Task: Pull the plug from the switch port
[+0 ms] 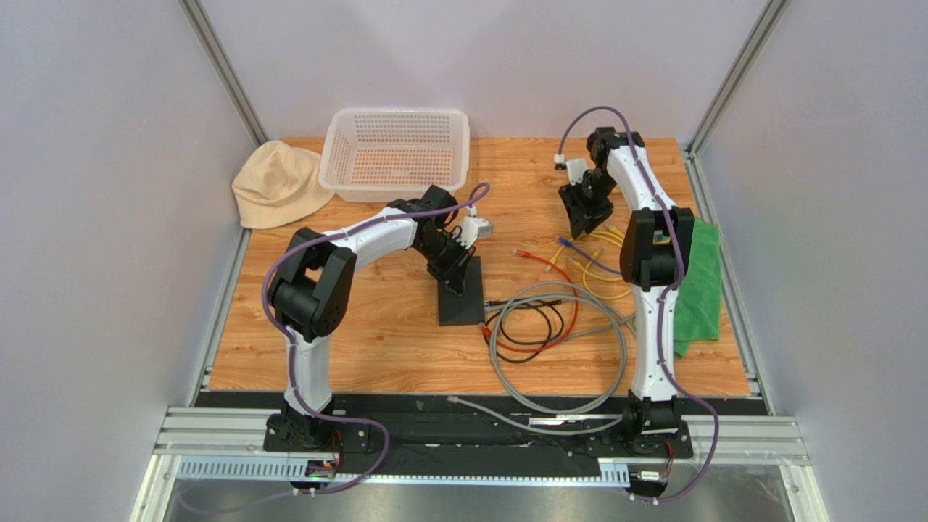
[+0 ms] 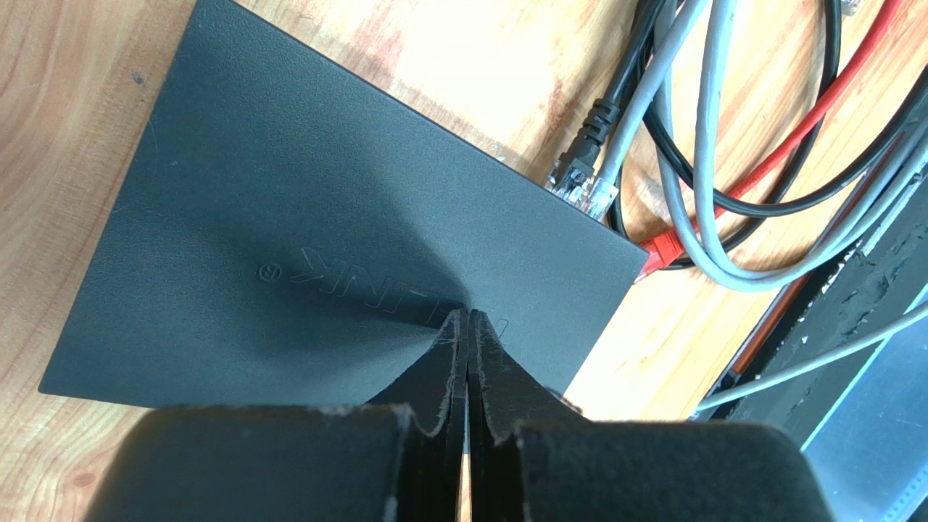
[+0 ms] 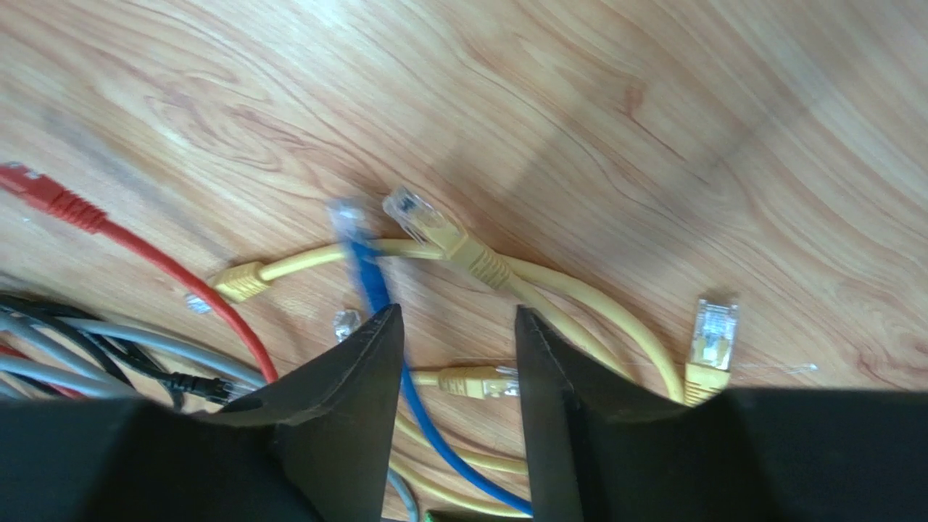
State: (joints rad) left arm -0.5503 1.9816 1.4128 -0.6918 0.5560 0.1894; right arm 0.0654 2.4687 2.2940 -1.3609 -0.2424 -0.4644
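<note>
Left gripper [image 2: 468,326], fingers together, braces the switch [image 2: 283,218]; next, the spread-fingered right gripper [image 3: 458,318] should grasp the switch's plug [image 2: 582,185].

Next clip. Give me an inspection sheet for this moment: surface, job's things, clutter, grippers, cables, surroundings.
Surface: wooden table, light plank grain.
Job's things: black switch lying flat; black-booted plug seated in its edge.
Clutter: white basket and beige hat at the far side; green cloth at the right edge.
Grippers: left gripper shut, tips pressed on the switch top; right gripper open, above loose cables, holding nothing.
Cables: grey cable looped beside the switch; red plug, yellow cable and blue cable lying unplugged.
Surroundings: pale walls; metal frame rails at the sides and front.
</note>
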